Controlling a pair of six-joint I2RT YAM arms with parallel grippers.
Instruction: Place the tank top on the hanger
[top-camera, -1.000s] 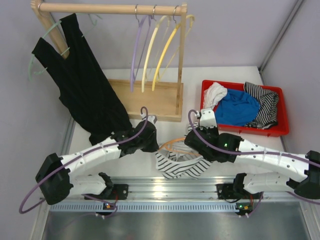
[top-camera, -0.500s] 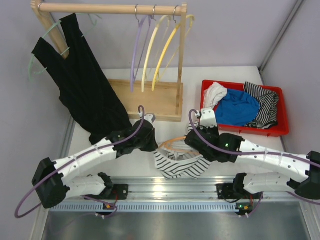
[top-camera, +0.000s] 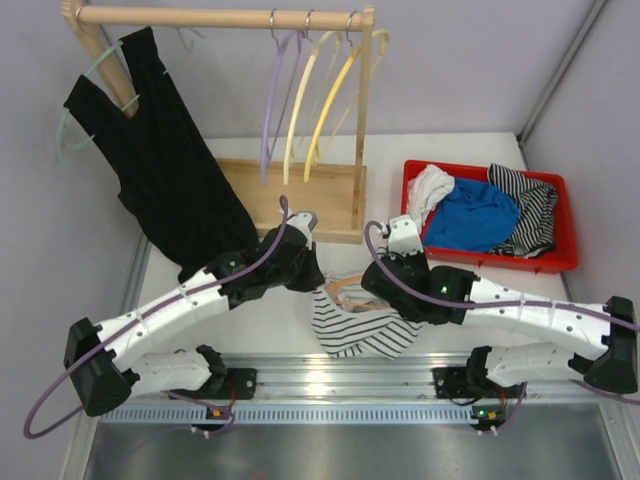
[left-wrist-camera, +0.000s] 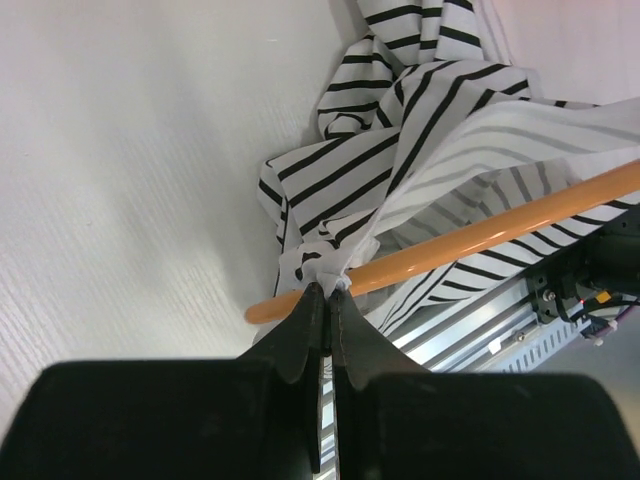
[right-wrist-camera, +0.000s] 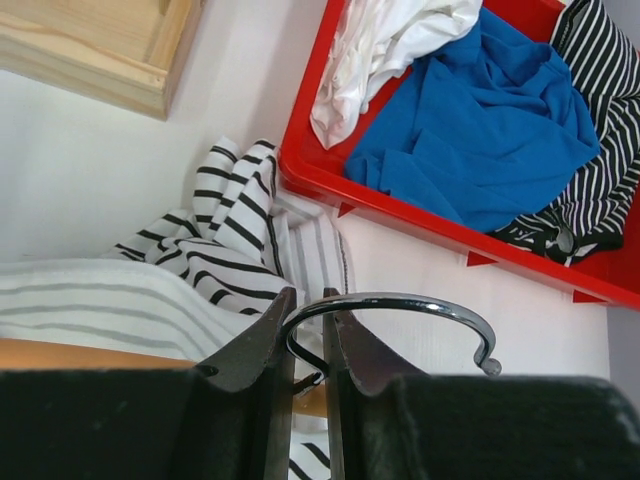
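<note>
Progress looks partial to us: the tank top lies bunched on the table at about six o'clock in the overhead view, between both arms. One arm of the orange hanger runs against its striped folds, seemingly inside an opening. Seating both straps remains, we judge. Our left gripper has its fingers pressed together on a pinch of the top's edge, right beside the hanger's tip at seven o'clock in its wrist view. Our right gripper is clamped at the base of the metal hook, with the red bin at one o'clock beyond.
</note>
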